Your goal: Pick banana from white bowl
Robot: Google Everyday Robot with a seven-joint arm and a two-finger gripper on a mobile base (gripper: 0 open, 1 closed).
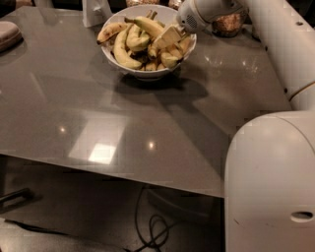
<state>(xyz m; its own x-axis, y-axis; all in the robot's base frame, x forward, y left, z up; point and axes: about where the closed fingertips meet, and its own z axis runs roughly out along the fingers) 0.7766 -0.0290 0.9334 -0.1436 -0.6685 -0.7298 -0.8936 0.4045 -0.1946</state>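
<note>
The white bowl [147, 73] stands at the back middle of the grey table [123, 128], full of yellow bananas. The banana [145, 24], long and curved with a dark stem tip pointing left, lies across the top of the pile, its right end between the fingers. My gripper [166, 38] reaches in from the right over the bowl's right half and is closing on that end of the banana. Shorter bananas [123, 49] lie under and beside it.
A glass jar of grains [229, 23] stands behind the bowl on the right. A white object [96, 11] stands behind it on the left. A pale rounded thing [7, 34] lies at the far left. My white arm [280, 44] and base [270, 187] fill the right side.
</note>
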